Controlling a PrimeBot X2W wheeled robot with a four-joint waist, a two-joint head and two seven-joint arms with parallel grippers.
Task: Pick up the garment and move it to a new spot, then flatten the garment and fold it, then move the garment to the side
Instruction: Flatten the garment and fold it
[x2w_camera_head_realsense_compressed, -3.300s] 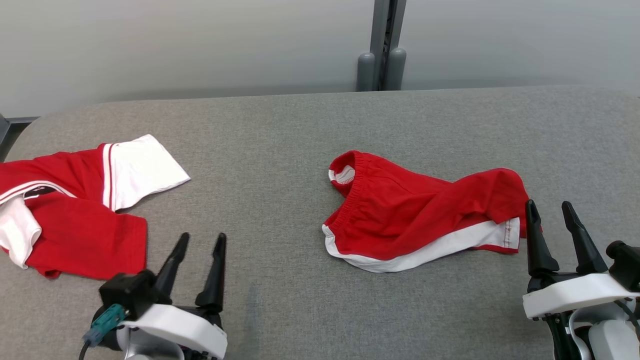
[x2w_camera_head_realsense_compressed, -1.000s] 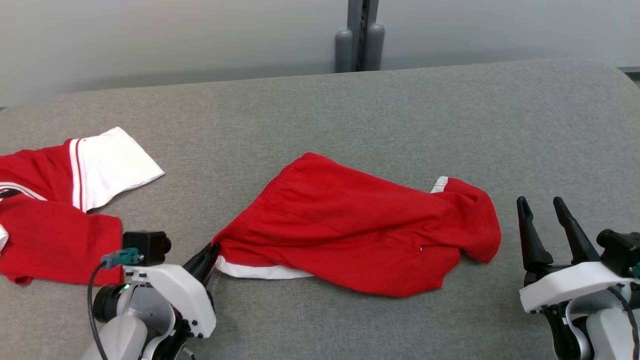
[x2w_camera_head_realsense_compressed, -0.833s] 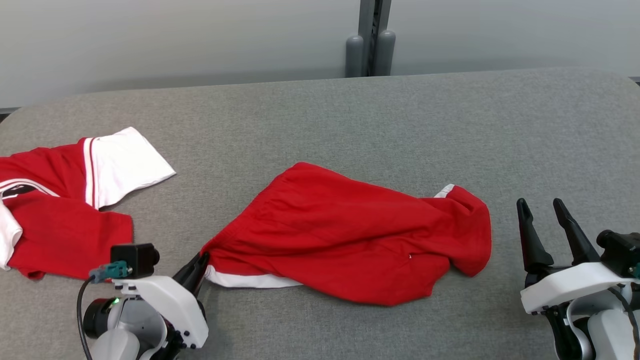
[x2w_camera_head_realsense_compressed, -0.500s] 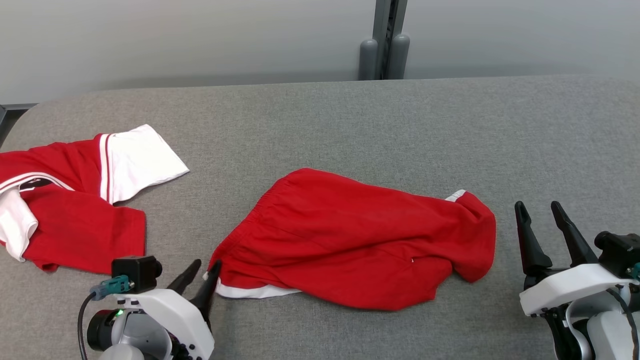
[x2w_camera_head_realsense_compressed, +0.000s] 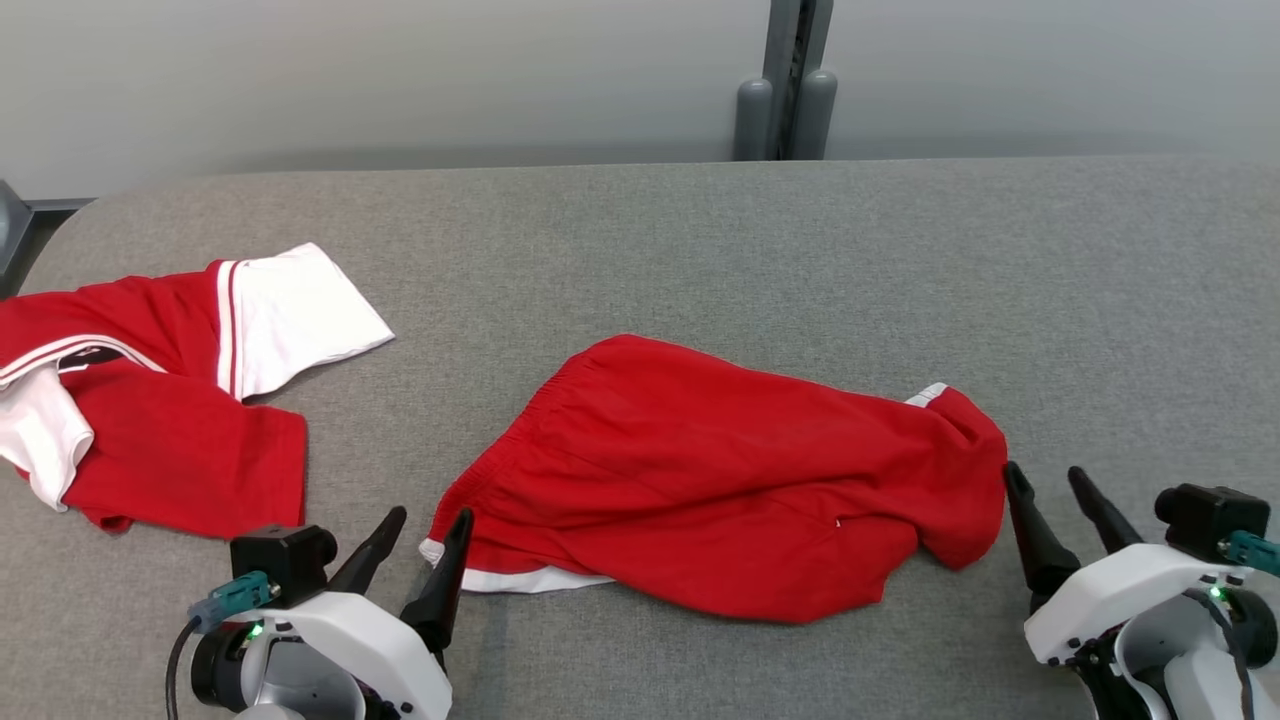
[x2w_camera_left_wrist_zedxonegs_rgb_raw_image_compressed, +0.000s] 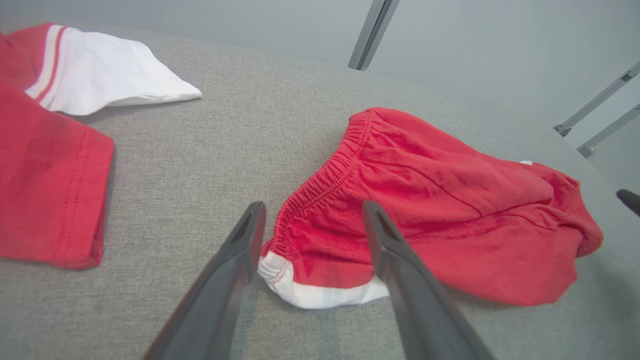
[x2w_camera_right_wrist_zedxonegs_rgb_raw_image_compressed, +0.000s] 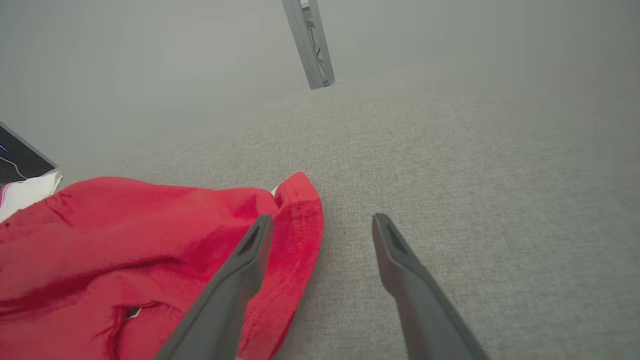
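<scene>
Left jaws now apart, red shorts (x2w_camera_head_realsense_compressed: 730, 480) corner between them.

There are two cloth garments, red white-trimmed shorts (x2w_camera_head_realsense_compressed: 730, 480) and a red-and-white jersey (x2w_camera_head_realsense_compressed: 150, 420), one grey fabric-covered table (x2w_camera_head_realsense_compressed: 700, 250), and two dark-fingered grippers, left gripper (x2w_camera_head_realsense_compressed: 430, 514) and right gripper (x2w_camera_head_realsense_compressed: 1042, 470).

Left gripper (x2w_camera_head_realsense_compressed: 430, 515): lower left of head view, jaws wide apart, holding nothing.
Left fingers (x2w_camera_left_wrist_zedxonegs_rgb_raw_image_compressed: 235, 265): long, dark, tips angled up and slightly right.
Right gripper (x2w_camera_head_realsense_compressed: 1045, 472): lower right, jaws wide apart, holding nothing.
Right fingers (x2w_camera_right_wrist_zedxonegs_rgb_raw_image_compressed: 240, 270): tips leaning up-left.
Left wrist (x2w_camera_head_realsense_compressed: 350, 650): white housing, green light lit.
Right wrist (x2w_camera_head_realsense_compressed: 1110, 595): white housing, green light lit.
</scene>
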